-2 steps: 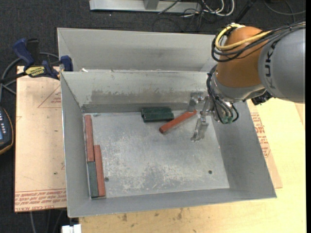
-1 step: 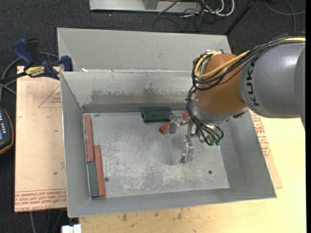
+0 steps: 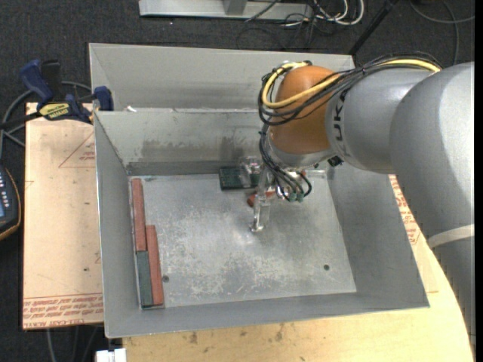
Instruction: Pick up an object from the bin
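Observation:
My gripper [image 3: 258,223] hangs low over the bare floor of the bin, a little right of the middle and close to the back wall. A small dark green flat block [image 3: 230,178] lies against the foot of the back wall, just up and left of the gripper and apart from it. Nothing shows at the gripper's tip.
Along the left wall lie a long reddish-brown bar [image 3: 137,210], a reddish bar [image 3: 155,266] about as long beside it and a dark green bar [image 3: 143,277], end to end and side by side. The arm, with its orange cover and cables, reaches in from the right.

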`<control>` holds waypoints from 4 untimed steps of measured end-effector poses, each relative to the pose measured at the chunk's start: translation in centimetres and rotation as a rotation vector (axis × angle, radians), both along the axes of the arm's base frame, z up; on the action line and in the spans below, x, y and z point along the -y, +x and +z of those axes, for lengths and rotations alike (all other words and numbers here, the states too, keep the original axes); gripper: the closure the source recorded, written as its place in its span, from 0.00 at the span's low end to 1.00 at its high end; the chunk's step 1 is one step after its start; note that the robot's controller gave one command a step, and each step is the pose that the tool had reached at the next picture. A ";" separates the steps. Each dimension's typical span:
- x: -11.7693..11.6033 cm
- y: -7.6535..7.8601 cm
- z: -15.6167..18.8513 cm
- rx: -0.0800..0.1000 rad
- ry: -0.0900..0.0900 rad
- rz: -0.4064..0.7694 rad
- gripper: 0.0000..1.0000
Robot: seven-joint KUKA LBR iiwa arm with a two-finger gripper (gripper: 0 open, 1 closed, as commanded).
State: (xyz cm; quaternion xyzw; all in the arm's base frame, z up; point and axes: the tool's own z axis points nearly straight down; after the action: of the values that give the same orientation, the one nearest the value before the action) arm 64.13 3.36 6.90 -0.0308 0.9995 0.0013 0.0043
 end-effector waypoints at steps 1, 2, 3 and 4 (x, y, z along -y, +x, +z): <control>0.1 0.0 0.4 0.002 -0.001 -0.001 1.00; 4.6 -1.5 0.3 -0.002 0.001 -0.312 1.00; 4.5 -1.6 0.2 -0.004 0.000 -0.311 0.00; 9.4 -3.7 0.7 -0.008 -0.003 -0.320 0.00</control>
State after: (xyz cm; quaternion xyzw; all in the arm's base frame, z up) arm 60.39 -6.08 7.60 0.1287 0.9917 -0.0010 0.0002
